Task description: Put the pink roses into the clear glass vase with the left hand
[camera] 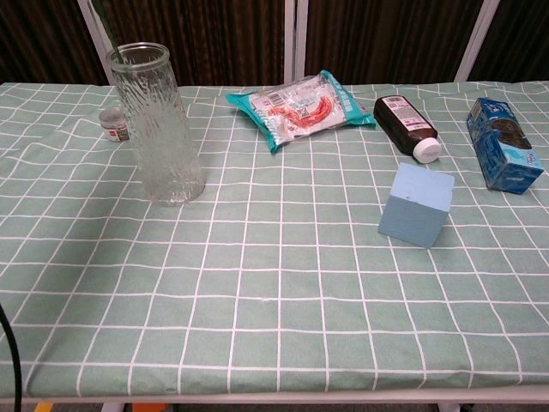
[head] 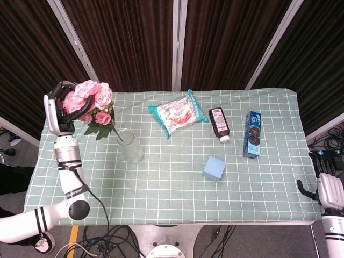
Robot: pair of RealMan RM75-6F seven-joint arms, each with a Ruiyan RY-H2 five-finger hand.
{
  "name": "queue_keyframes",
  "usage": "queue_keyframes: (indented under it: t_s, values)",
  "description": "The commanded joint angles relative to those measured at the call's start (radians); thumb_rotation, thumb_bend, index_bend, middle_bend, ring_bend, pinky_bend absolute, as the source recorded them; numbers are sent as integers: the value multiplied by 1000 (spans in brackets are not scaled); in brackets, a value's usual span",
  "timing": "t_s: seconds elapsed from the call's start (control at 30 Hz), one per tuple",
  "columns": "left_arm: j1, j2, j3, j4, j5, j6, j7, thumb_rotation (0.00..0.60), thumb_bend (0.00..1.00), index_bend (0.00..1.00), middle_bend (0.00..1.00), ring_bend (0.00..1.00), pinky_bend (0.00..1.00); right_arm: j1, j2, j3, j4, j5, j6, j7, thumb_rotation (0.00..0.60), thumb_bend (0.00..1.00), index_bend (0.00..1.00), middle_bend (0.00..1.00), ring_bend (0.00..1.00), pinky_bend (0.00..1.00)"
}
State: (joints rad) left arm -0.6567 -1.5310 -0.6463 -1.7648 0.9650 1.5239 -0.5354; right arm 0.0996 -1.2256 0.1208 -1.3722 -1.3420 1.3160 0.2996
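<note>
My left hand (head: pixel 63 105) grips a bunch of pink roses (head: pixel 90 98) above the table's far left part. A green stem slants down from the bunch to the rim of the clear glass vase (head: pixel 130 145). The vase (camera: pixel 156 125) stands upright, and in the chest view a thin green stem (camera: pixel 113 43) shows at its rim; I cannot tell how far in it reaches. My right hand (head: pixel 329 189) hangs off the table's right edge, fingers apart, holding nothing.
A small jar (camera: pixel 112 124) stands behind the vase. A snack packet (head: pixel 178 112), a brown bottle (head: pixel 219 123) lying down, a blue carton (head: pixel 252 134) and a light blue cube (head: pixel 214 168) are spread over the checked tablecloth (head: pixel 161 183).
</note>
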Motion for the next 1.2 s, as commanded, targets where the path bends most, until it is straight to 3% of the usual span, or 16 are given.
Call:
queue_keyframes:
  t_s: [0.03, 0.1, 0.2, 0.27, 0.33, 0.47, 0.63, 0.9, 1.0, 1.1, 1.2]
  values:
    - [14, -12, 30, 11, 21, -26, -14, 600, 231, 530, 539, 568, 670, 1, -2, 0, 0, 1, -3, -2, 600, 305, 0, 0, 0, 0]
    - [23, -10, 71, 24, 91, -50, -47, 600, 208, 459, 444, 482, 605, 3, -3, -1, 0, 0, -6, -3, 600, 305, 0, 0, 0, 0]
    - [30, -26, 138, 90, 225, -56, -118, 600, 123, 276, 228, 282, 446, 4, -5, -1, 1, 1, -9, -6, 600, 306, 0, 0, 0, 0]
    - [34, -25, 171, 112, 274, -72, -146, 600, 60, 143, 100, 153, 323, 4, -6, -1, 1, 1, -9, -6, 600, 305, 0, 0, 0, 0]
    - [39, -22, 185, 121, 295, -82, -165, 600, 22, 74, 24, 78, 248, 3, -7, -1, 2, 0, -8, -5, 600, 305, 0, 0, 0, 0]
    - [55, -7, 190, 123, 303, -99, -199, 600, 0, 40, 0, 23, 181, 2, -7, -1, 6, 2, -7, -1, 600, 305, 0, 0, 0, 0]
    - [92, 16, 181, 117, 306, -78, -239, 600, 0, 34, 0, 13, 165, 0, -6, 1, 9, 1, -5, 5, 600, 305, 0, 0, 0, 0]
    - [204, 117, 193, 128, 321, 7, -170, 600, 0, 35, 0, 14, 166, -2, -4, 2, 2, -7, 7, 5, 600, 306, 0, 0, 0, 0]
    - [264, 144, 270, 230, 383, 69, -44, 600, 25, 43, 5, 14, 181, -11, 0, -2, -12, -24, 37, -9, 600, 306, 0, 0, 0, 0]
    - [321, 162, 421, 389, 500, 92, 121, 600, 58, 82, 9, 14, 190, -25, 8, -7, -37, -56, 88, -28, 600, 306, 0, 0, 0, 0]
    - [371, 195, 544, 474, 563, 65, 325, 600, 48, 123, 35, 15, 176, -34, 16, -12, -64, -80, 122, -51, 600, 305, 0, 0, 0, 0]
